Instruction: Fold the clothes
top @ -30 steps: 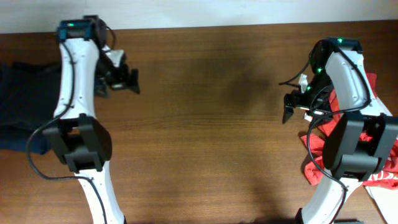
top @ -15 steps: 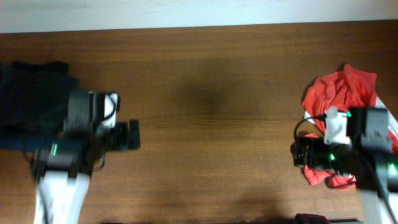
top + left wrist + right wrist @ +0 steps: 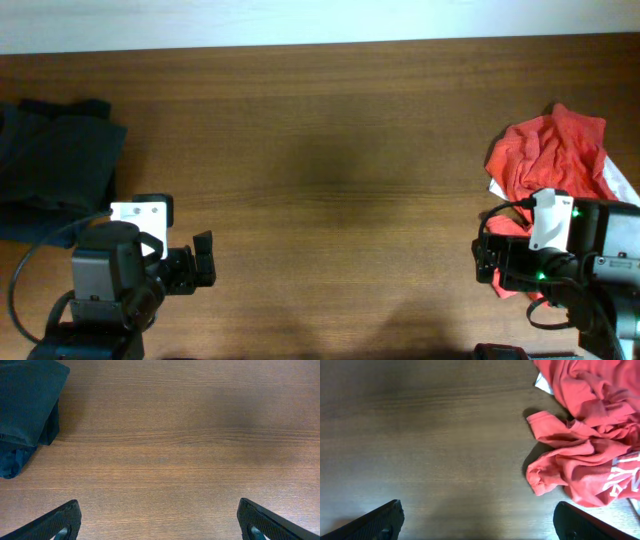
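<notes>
The left gripper (image 3: 203, 262) has its jaws spread wide. In the left wrist view only the two fingertips (image 3: 62, 521) show, at the bottom corners, and between them is bare wood. It holds nothing and touches nothing. The right gripper (image 3: 482, 262) is spread just as wide, its fingertips (image 3: 382, 519) also at the bottom corners of its own view, with nothing between them.

The dark clothes (image 3: 55, 165) lie in a flat pile at the left edge of the table (image 3: 330, 150), well apart from the left gripper. The left wrist view shows the pile's top piece (image 3: 25, 400) with a neat folded edge and a bluer piece under it.

The red shirt (image 3: 550, 155) lies crumpled at the right edge of the table, just beside the right gripper. White lettering (image 3: 622, 472) shows on one fold. A corner of white cloth (image 3: 542, 381) sticks out from under the shirt.
</notes>
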Controlling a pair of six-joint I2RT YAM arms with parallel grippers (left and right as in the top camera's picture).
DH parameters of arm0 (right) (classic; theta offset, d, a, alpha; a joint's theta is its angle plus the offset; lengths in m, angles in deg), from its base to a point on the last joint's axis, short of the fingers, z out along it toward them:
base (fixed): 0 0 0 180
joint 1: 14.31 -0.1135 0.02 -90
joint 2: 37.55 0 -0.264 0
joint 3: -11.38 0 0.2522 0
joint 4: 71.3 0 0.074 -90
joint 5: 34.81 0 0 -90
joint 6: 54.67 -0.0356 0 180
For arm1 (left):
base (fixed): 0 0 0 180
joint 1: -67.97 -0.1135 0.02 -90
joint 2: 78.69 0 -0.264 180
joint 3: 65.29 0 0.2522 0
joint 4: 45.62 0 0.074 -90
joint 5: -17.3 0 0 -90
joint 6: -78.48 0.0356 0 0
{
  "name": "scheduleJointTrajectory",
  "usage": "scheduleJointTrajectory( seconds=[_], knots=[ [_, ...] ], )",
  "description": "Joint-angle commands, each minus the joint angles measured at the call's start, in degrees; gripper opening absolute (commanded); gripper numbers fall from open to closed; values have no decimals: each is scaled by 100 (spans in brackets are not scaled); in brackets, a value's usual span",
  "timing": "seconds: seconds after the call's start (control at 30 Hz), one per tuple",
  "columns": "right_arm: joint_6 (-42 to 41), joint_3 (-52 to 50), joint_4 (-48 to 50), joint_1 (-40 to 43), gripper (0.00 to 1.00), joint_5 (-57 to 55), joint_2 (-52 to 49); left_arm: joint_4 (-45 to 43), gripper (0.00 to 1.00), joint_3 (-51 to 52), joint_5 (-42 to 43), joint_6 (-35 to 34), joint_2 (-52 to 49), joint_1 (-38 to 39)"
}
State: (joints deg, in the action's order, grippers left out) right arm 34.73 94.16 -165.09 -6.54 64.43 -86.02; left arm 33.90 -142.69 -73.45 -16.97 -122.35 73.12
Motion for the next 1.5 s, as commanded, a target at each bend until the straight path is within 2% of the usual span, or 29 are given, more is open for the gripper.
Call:
scheduleJointTrajectory(
  seconds=[0.0, 0.07, 0.2, 0.3, 0.33, 0.47, 0.57, 0.6, 0.7, 1.47],
  knots=[
    [35, -186, 632, -341, 99, -42, 710, 2, 99, 61, -55, -35, 24, 11],
    [39, -769, 1569, -691, 99, -76, 1502, 2, 99, 61, -55, -35, 24, 11],
    [17, -2953, 3445, -901, 99, -66, 3609, 2, 99, 61, -55, -35, 24, 11],
    [13, -4153, 4546, -901, 99, -68, 4492, 2, 99, 61, -55, -35, 24, 11],
    [15, -4684, 5176, -901, 99, -79, 4798, 4, 99, 61, -55, -35, 24, 11],
    [15, -5960, 7326, -901, 99, -304, 4824, 2, 99, 61, -55, -35, 24, 11],
    [17, -6745, 8588, -901, 99, -852, 4826, 2, 99, 61, -55, -35, 24, 11],
    [20, -6867, 8653, -901, 99, -879, 4826, 2, 99, 61, -55, -35, 24, 11],
    [17, -6867, 7528, -901, 99, -822, 4826, 2, 99, 61, -55, -35, 24, 11],
    [17, -6870, 7549, -898, 99, -844, 4815, 129, 99, 61, -83, 61, 168, 4]
  ],
)
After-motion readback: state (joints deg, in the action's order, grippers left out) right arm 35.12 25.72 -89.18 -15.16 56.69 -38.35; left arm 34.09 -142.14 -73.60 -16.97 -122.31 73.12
